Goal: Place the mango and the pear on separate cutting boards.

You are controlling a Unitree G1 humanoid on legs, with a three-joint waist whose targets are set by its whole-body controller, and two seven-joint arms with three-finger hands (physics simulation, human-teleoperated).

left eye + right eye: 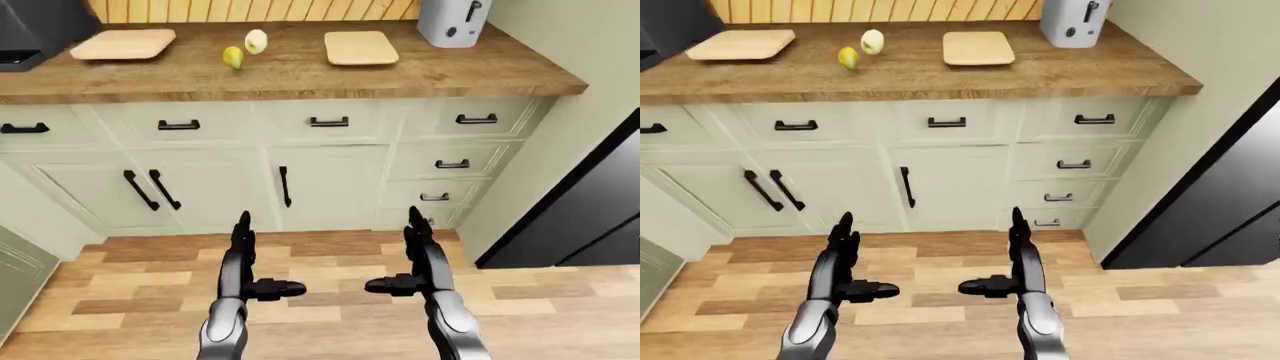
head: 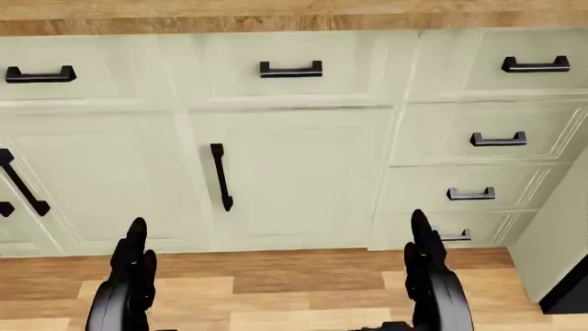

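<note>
We are standing back from the wooden counter (image 1: 300,71), which runs across the far part of both eye views above the pale cabinets (image 1: 330,187). On it lie 2 cutting boards: the left board (image 1: 123,43) toward the far left and the right board (image 1: 360,47) right of centre, well apart from each other. Both boards are bare.

Between them, nearer the left board, sit the 2 fruits close together: the yellow-green one (image 1: 233,57), which we take for the pear, and just beside it on the far right the paler one (image 1: 256,41), likely the mango. Which is which is hard to settle at this size, and neither shows a clear long axis.

Both fruits lie far ahead and above our hands, slightly left of centre, so our left hand (image 1: 243,259) is the nearer. It and our right hand (image 1: 417,259) are held low over the wooden floor (image 1: 330,285), fingers spread and pointing up, thumbs turned inward, holding nothing. We judge a walk forward is needed before any reach.

The head view shows only cabinet fronts; the countertop is cut off there. A grey appliance (image 1: 452,21) stands at the far right, partly cropped.
</note>
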